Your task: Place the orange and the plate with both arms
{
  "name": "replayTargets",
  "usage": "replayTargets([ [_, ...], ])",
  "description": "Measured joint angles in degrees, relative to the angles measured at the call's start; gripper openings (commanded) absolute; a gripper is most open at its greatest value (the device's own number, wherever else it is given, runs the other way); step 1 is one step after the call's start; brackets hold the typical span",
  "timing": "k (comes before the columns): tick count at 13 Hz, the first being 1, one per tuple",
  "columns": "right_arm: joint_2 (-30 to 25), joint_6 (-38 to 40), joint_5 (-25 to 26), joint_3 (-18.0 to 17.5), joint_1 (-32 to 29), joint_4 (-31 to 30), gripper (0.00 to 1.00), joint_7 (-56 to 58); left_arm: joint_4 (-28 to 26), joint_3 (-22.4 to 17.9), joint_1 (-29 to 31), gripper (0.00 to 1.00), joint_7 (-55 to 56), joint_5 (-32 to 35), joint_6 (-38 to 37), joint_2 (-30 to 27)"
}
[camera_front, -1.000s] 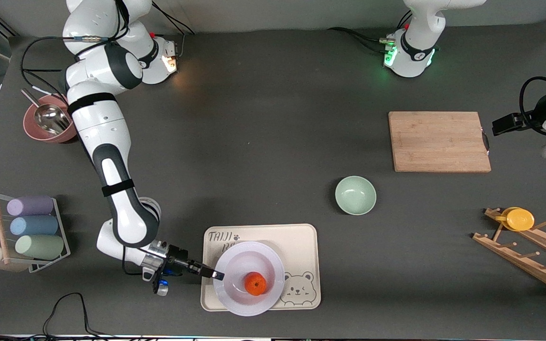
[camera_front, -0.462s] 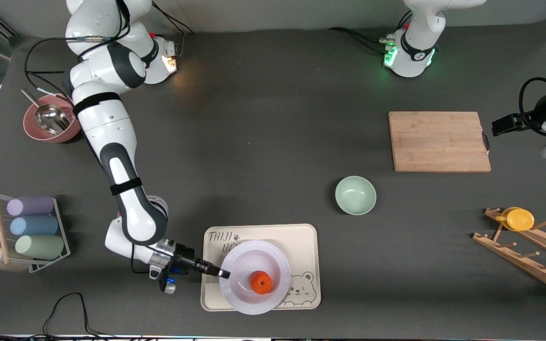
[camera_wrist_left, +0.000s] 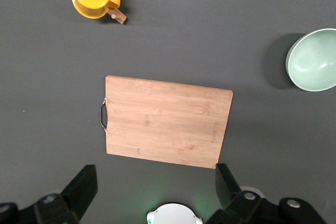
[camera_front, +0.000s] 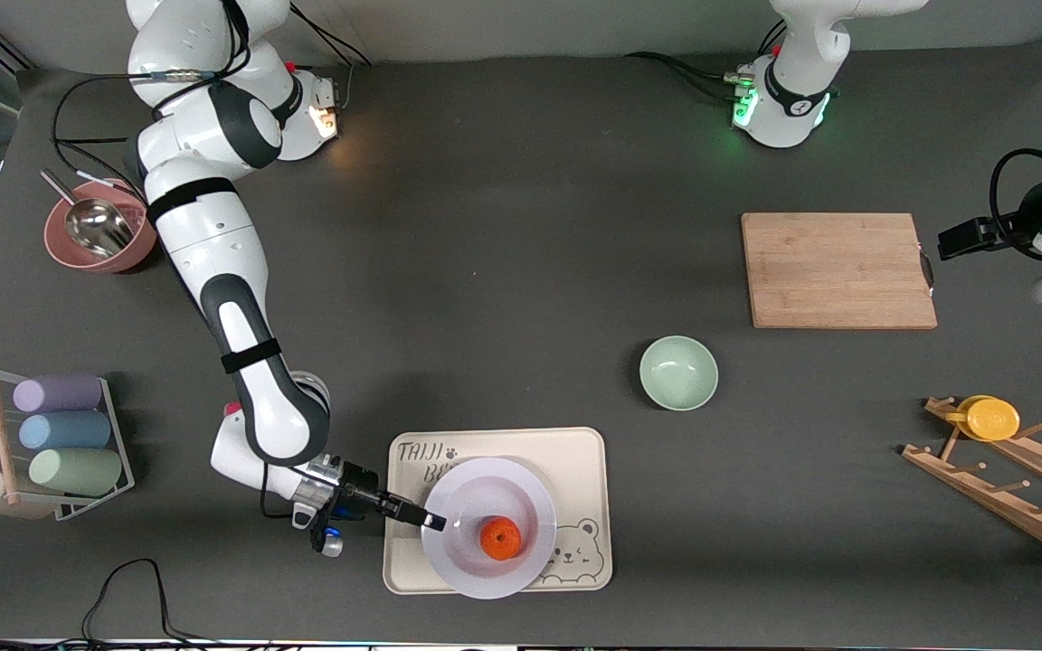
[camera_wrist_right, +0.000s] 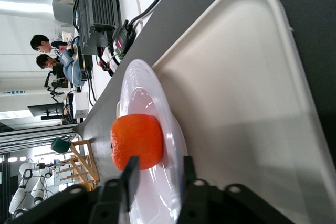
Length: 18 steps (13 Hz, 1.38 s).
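The orange (camera_front: 500,539) lies on the pale glossy plate (camera_front: 476,493), which is over the cream bear tray (camera_front: 575,461) near the front camera. My right gripper (camera_front: 435,522) is opening at the plate's rim at the side toward the right arm's end. In the right wrist view my right gripper (camera_wrist_right: 159,163) has one finger on each face of the plate's rim (camera_wrist_right: 134,74), with the orange (camera_wrist_right: 136,140) just past them and the tray (camera_wrist_right: 247,103) underneath. My left gripper (camera_front: 964,237) waits open and empty in the air beside the cutting board; its fingers frame the left wrist view (camera_wrist_left: 155,192).
A mint-green bowl (camera_front: 678,372) stands mid-table. A wooden cutting board (camera_front: 838,269) lies toward the left arm's end. A wooden rack holds a yellow cup (camera_front: 991,418). A pink bowl with a metal scoop (camera_front: 96,237) and a cup rack (camera_front: 60,432) stand at the right arm's end.
My right gripper has moved a little toward the left arm's end, carrying the plate and orange farther over the tray. The left arm has not moved.
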State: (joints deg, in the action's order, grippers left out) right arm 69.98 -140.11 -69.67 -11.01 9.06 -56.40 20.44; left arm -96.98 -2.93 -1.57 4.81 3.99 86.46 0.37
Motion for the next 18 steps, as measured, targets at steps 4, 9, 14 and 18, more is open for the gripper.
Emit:
replayTargets([
  [4,-1.0,-2.5,15.8,-0.3,0.1,0.5,1.0,-5.3,0.0,0.1,-0.3,1.0,0.0,-0.1,0.0,0.0],
  [9,-5.6,-2.4,42.0,-0.7,0.2,2.0,1.0,-25.4,0.0,0.3,-1.4,1.0,0.1,-1.7,0.8,0.7],
  [14,-16.5,18.7,45.7,7.4,0.0,1.1,1.0,-27.5,1.2,0.5,-8.9,1.0,10.4,-4.8,6.2,5.1],
  [18,-33.7,24.7,56.4,12.6,-0.8,-14.7,1.0,-27.9,10.8,0.8,-18.9,1.0,23.3,-5.0,8.7,16.3],
])
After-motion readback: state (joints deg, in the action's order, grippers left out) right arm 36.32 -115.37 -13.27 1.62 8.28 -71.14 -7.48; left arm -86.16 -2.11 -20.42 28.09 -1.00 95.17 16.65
